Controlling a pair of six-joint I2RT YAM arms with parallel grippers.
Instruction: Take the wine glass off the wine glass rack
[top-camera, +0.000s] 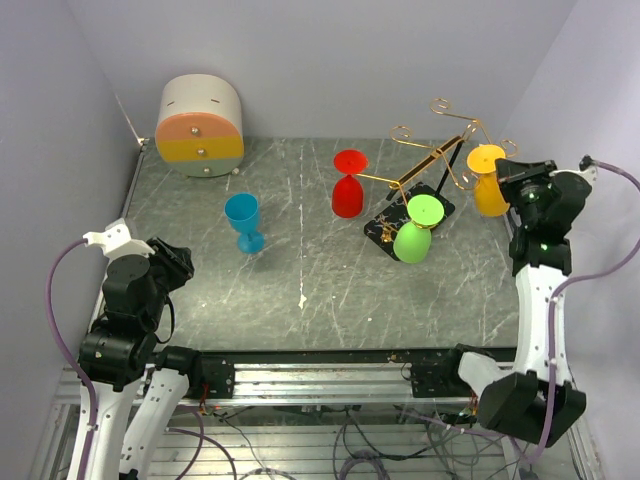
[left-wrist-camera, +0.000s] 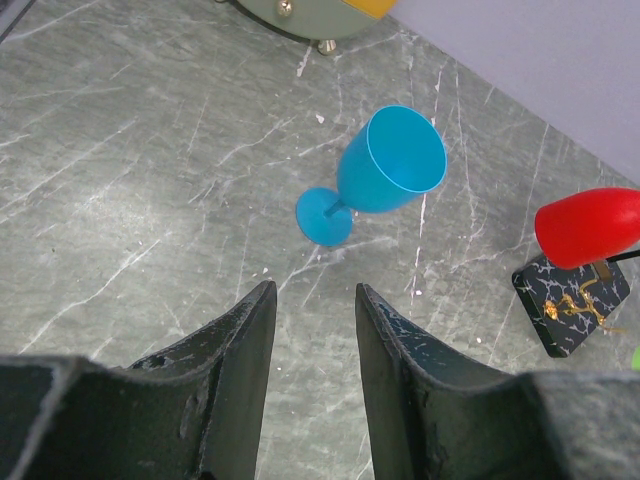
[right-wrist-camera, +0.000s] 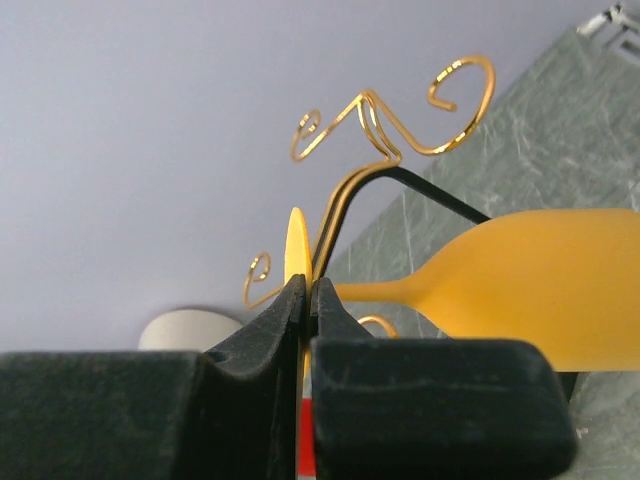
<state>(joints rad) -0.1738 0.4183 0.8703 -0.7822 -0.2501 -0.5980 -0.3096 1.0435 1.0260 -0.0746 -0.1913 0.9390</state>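
Observation:
The wine glass rack (top-camera: 430, 160) stands at the back right: gold wire arms on a black post, with a black base (top-camera: 383, 231). A red wine glass (top-camera: 348, 190), a green one (top-camera: 414, 232) and a yellow one (top-camera: 489, 188) hang from it upside down. My right gripper (top-camera: 510, 172) is shut on the thin foot disc (right-wrist-camera: 296, 240) of the yellow glass (right-wrist-camera: 540, 290), right beside a gold rack arm (right-wrist-camera: 375, 125). A blue wine glass (top-camera: 243, 220) stands upright on the table. My left gripper (left-wrist-camera: 315, 290) hangs open and empty, short of the blue glass (left-wrist-camera: 388, 168).
A rounded white box with pink and yellow drawers (top-camera: 200, 125) sits at the back left. Grey walls close in on the left, back and right. The rack's base (left-wrist-camera: 570, 305) and the red glass (left-wrist-camera: 585, 225) show at the right of the left wrist view.

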